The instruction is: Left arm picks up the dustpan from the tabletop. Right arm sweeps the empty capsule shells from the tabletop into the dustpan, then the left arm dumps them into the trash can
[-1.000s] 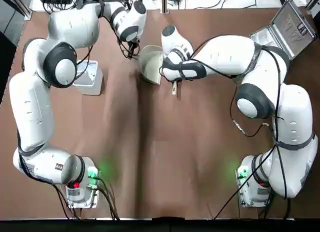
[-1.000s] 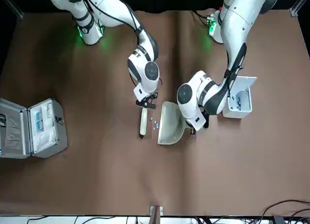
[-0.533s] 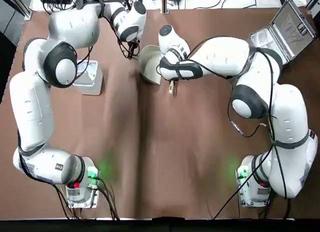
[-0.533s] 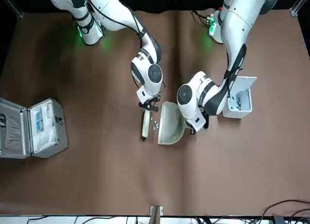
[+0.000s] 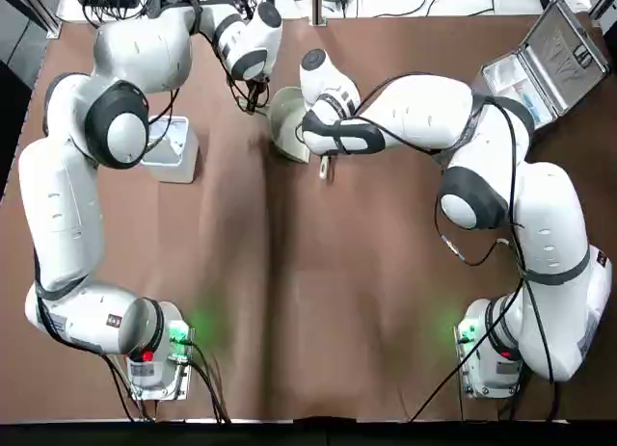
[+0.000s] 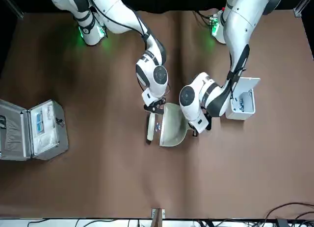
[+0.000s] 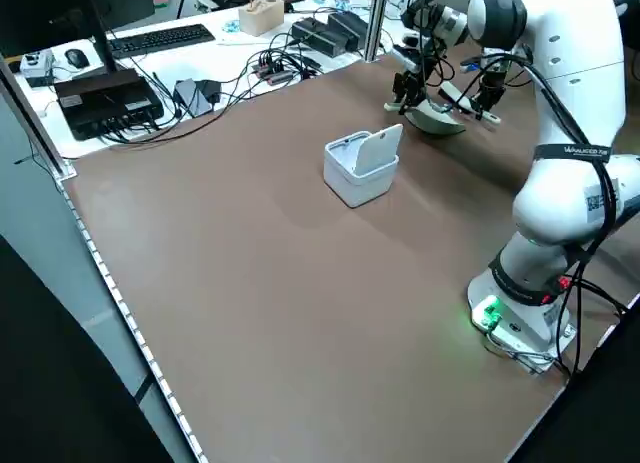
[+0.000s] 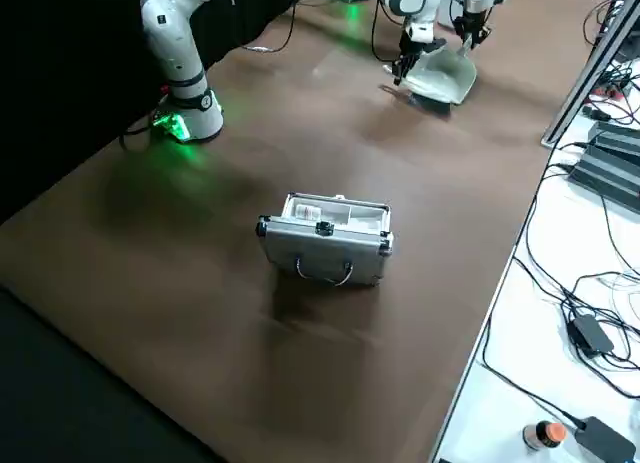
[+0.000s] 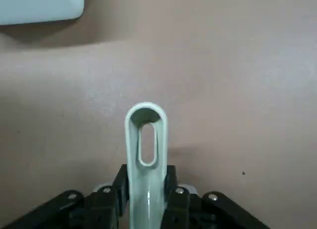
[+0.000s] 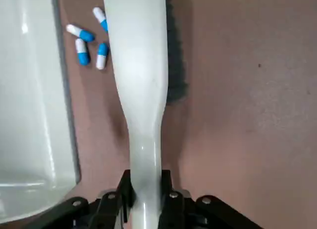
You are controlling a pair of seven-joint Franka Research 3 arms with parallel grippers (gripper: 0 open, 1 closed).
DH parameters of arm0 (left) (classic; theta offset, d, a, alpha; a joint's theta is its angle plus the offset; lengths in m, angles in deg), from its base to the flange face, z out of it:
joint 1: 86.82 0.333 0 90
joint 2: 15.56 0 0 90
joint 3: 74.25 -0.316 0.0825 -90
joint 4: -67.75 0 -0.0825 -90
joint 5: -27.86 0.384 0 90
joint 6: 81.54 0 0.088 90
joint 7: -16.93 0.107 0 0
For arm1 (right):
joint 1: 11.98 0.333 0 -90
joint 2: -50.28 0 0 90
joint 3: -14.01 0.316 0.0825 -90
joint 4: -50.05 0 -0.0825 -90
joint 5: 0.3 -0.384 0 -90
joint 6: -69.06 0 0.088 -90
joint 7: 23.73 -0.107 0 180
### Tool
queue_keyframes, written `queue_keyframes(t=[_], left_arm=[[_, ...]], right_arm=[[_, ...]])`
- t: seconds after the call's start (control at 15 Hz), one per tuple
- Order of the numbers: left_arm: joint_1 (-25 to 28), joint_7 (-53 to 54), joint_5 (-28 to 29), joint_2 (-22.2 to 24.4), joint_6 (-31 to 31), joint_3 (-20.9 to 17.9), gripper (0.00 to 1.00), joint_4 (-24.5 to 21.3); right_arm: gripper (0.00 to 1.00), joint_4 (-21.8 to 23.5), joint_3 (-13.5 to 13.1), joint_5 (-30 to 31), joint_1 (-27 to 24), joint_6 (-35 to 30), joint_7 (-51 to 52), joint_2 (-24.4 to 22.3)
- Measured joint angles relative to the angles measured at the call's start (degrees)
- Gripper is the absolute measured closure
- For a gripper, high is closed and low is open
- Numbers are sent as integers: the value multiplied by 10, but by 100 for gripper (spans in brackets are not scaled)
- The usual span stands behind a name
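Beside the dustpan (image 6: 174, 126), we have the sweep in hand

Just off the dustpan's open edge, on the robot's right, our right gripper (image 10: 146, 174) is clamped on the handle of a white brush (image 10: 141, 80). Its dark bristles (image 10: 176, 66) show past the side turned away from the pan. In the gap between brush and dustpan lie the capsule shells (image 10: 82, 58); we count four in the right wrist view, blue and white, loose on the tabletop (image 6: 98, 188) and outside the pan. At the dustpan's other side, our left gripper (image 9: 147, 169) is closed on its short handle. Farther to the dustpan's left, and a little nearer the arm bases, stands the trash can (image 6: 240, 107) with its lid up. Well to the dustpan's right sits an open silver case (image 6: 49, 131), which we don't need.

We judge the next move to be a low, even push of the brush toward the dustpan, bristles down on the table, while the left gripper keeps the pan's edge steady. Too quick a stroke could scatter the shells around the edge. The dumping is yet to do.
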Motion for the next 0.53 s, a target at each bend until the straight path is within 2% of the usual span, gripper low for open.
queue_keyframes(t=[0.53], left_arm=[[0,0,0,0,0,0,67,0]], right_arm=[[74,-17,13,-24,1,3,2,16]])
